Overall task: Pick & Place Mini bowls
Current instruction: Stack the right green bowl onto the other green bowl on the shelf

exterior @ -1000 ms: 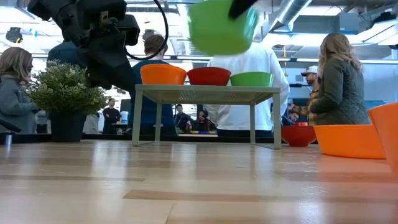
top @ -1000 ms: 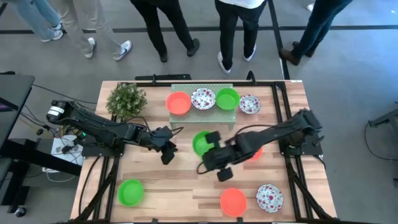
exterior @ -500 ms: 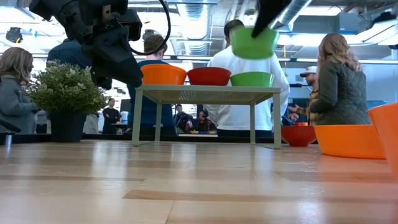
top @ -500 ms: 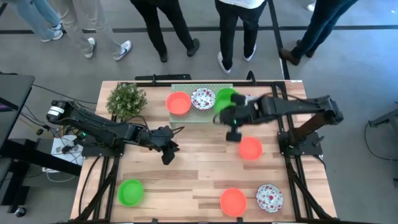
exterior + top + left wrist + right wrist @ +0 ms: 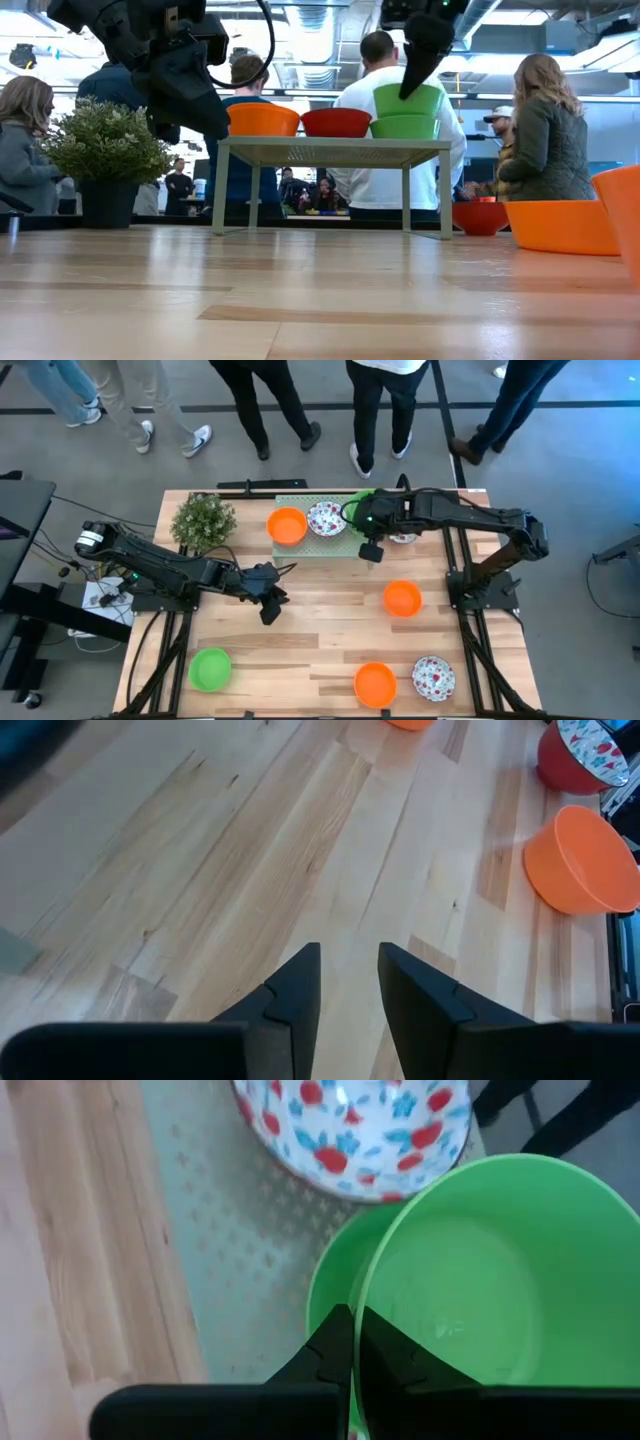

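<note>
Right fingers: the right gripper [image 5: 352,1342] is pinched tight on the rim of a plain green bowl [image 5: 500,1270], one finger inside the wall, one outside.
Left fingers: the left gripper [image 5: 348,982] is slightly parted, nothing between the tips, above bare wood left of centre in the high view.
Table [image 5: 320,645]: one wooden top filling the middle of the high view.
Rack [image 5: 300,503]: one pale mesh rack at the upper centre.
Plant [image 5: 203,519]: one, upper left of the table.
Bowls counted in the high view: three orange, three green, three floral.
Held bowl: bright green, smooth and shallow, just above a second green bowl [image 5: 328,1285] on the rack.
On the rack: orange bowl [image 5: 287,525], floral bowl [image 5: 326,518], the second green bowl.
Beside the rack: floral bowl [image 5: 403,537], mostly hidden by the arm.
Lower frame: green [image 5: 210,668], orange [image 5: 375,684], floral [image 5: 433,676]; another orange [image 5: 402,598] at centre right.
</note>
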Robot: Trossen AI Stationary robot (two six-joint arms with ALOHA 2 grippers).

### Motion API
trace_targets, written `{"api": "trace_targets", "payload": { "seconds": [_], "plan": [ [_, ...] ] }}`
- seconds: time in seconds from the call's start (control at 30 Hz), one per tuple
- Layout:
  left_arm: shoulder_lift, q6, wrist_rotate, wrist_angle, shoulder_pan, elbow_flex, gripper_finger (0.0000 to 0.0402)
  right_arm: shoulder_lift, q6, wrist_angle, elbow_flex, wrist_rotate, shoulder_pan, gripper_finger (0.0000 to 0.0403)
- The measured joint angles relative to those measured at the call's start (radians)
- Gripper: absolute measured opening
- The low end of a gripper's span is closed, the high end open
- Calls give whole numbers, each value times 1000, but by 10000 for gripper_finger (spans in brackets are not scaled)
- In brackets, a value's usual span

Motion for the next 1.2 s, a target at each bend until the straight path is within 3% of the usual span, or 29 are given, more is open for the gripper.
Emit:
{"api": "trace_targets", "payload": {
  "seconds": [0.23, 1.2],
  "plan": [
    [0, 0, 0, 3, 0, 0, 104, 6, -5, -1, 1, -104, -21, 1],
    [0, 0, 0, 4, 0, -2, 104, 6, -1, -21, 0, -125, -20, 1]
  ]
}}
